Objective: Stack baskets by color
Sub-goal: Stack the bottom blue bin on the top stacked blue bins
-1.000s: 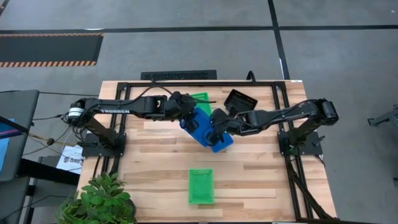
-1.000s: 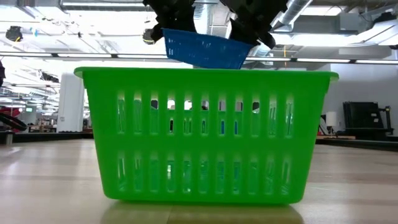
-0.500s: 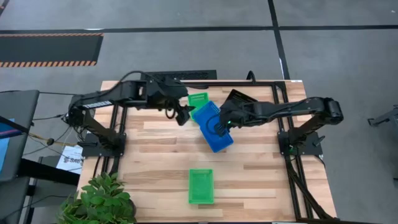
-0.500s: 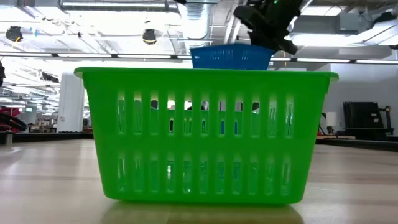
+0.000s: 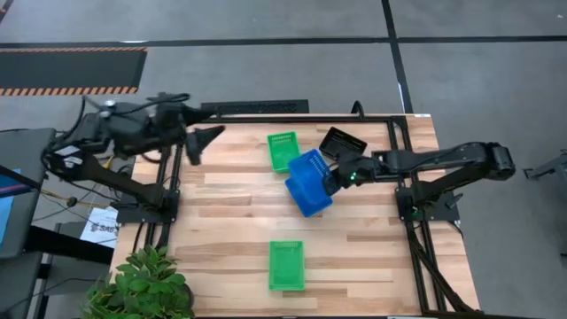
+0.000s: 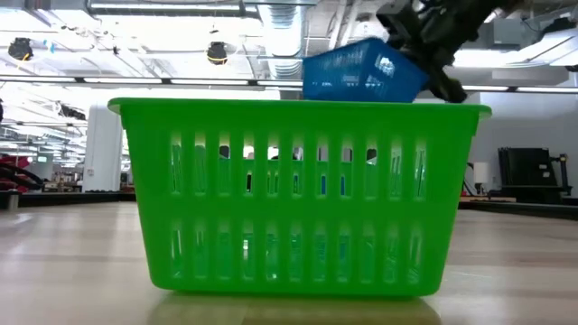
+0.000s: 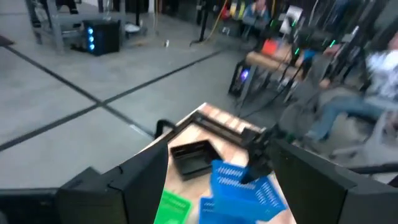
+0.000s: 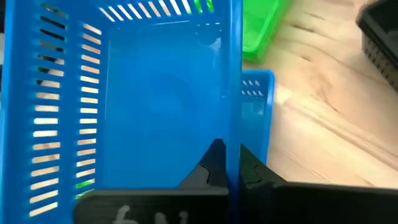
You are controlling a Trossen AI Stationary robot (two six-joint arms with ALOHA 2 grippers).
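blue basket carried over its stack by the right pincer alone

the bench [image 5: 354, 257] carried everything: wooden slats inside a black frame. the left arm was pulled off to the far left corner, its left pincer [image 5: 205, 140] hanging spread wide with nothing between the fingers, well apart from every basket; that looked like a clearance posture, leaving the middle to the other arm. the right arm reached in from the right side, and the right pincer [image 5: 338, 175] was clamped tight on the rim wall of the upper blue basket [image 5: 309, 168], which hung tilted above the bench. in the right wrist view the two fingers pinched that thin blue wall, and a lower blue basket [image 8: 256, 109] showed just behind it, so the tilt probably served to nest one into the other. a far green basket [image 5: 283, 151] sat just beside the blue ones, a black basket [image 5: 342, 143] near the right pincer. the near green basket [image 5: 285, 264] stood alone at the front edge, well apart, seemingly awaiting its turn.
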